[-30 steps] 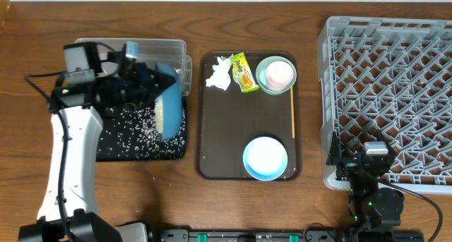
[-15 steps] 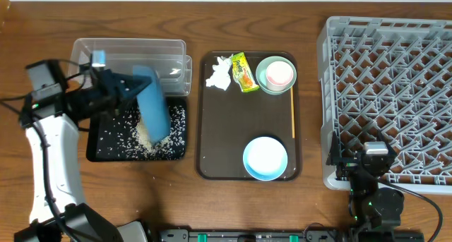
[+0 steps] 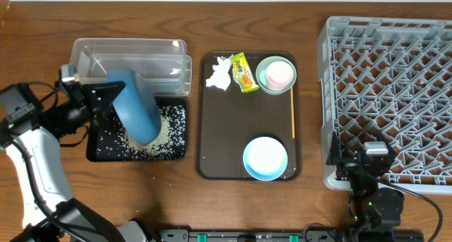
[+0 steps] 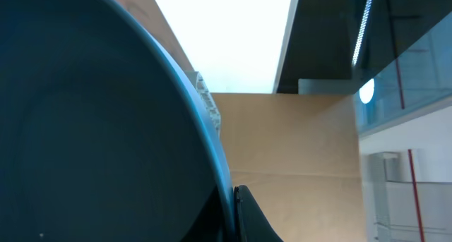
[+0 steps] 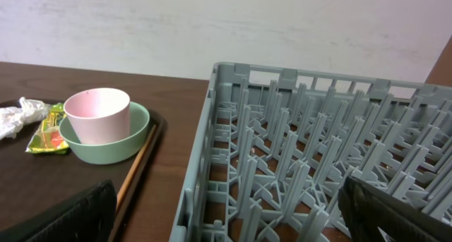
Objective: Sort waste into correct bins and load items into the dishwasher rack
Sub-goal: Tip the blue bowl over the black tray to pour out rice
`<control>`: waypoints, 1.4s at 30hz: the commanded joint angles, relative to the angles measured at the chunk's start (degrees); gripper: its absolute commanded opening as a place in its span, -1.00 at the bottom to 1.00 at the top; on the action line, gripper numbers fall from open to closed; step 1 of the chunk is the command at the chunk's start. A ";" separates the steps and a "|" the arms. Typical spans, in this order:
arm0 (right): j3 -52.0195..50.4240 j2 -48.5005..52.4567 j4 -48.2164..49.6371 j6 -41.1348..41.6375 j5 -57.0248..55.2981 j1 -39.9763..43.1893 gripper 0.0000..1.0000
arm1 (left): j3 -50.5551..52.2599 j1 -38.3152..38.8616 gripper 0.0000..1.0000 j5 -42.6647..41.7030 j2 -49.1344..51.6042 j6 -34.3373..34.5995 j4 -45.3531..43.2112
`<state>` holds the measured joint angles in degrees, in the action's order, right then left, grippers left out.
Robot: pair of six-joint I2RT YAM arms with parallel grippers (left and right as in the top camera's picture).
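one large square grey plastic dishwasher rack (image 3: pixel 388 94) at right, nothing loaded yet. clear rectangular plastic tub (image 3: pixel 131 51) set behind shallow black rectangular tray (image 3: pixel 106 147). large dark-blue bowl (image 3: pixel 134 115) held tipped far over above black tray, swung leftward from a second ago. heap of white rice grains (image 3: pixel 164 128) now dumped in tray beside it. left gripper (image 3: pixel 97 99) clamped on bowl rim. right gripper (image 3: pixel 373 156) parked by rack, spread wide, nothing held. judged: rice binned, bowl due for rack.

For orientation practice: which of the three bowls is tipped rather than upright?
The large dark-blue bowl, tipped over the shallow black tray. The smaller light-blue bowl and pale mint bowl sit upright on the brown serving tray.
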<state>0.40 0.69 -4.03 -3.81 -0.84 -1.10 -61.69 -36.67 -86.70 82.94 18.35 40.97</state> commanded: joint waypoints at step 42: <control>-0.09 -0.37 -0.26 -0.55 0.39 -0.31 0.98 | -0.46 -0.48 -0.88 -1.86 -3.45 -14.36 9.44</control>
<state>0.40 0.69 -4.03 -3.81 -0.84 -1.10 -61.45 -37.30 -86.70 82.06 7.35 51.42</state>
